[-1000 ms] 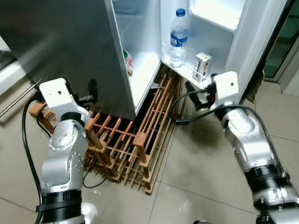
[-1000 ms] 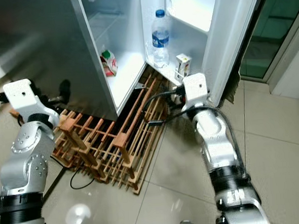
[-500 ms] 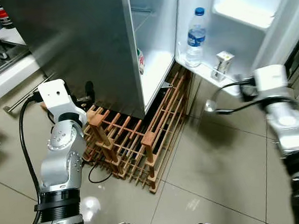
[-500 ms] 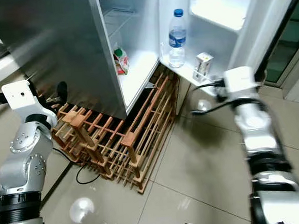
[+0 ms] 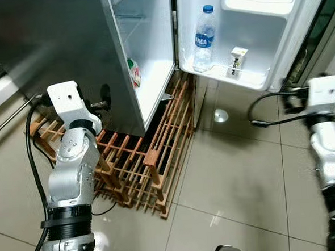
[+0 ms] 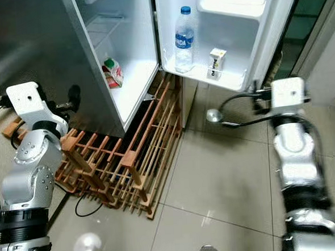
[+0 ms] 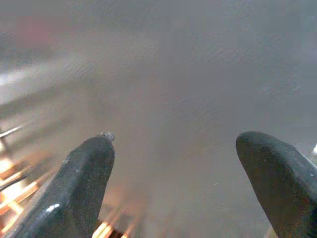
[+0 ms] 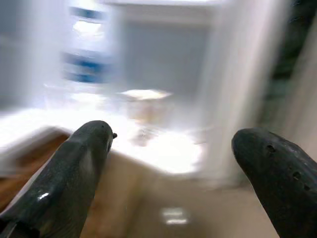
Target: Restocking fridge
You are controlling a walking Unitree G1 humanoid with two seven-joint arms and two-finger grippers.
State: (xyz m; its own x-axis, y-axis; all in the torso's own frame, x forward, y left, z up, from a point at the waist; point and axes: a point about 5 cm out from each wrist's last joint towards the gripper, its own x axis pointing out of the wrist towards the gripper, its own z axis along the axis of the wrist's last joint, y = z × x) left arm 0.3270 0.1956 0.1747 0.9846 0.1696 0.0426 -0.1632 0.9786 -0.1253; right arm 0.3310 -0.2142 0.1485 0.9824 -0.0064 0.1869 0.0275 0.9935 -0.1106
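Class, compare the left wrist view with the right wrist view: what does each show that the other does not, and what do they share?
Left wrist view alone: a blurred grey fridge side close ahead, with a bit of the wooden rack at one edge.
Right wrist view alone: the lit fridge door shelf, with the water bottle and small carton blurred on it.
Shared: each looks between its own gripper's two black fingers, spread wide and holding nothing.

The water bottle (image 5: 203,39) in the fridge door shelf (image 5: 224,77) bore a blue label with white lettering too small to read, and the small carton's (image 5: 238,60) print was likewise illegible.
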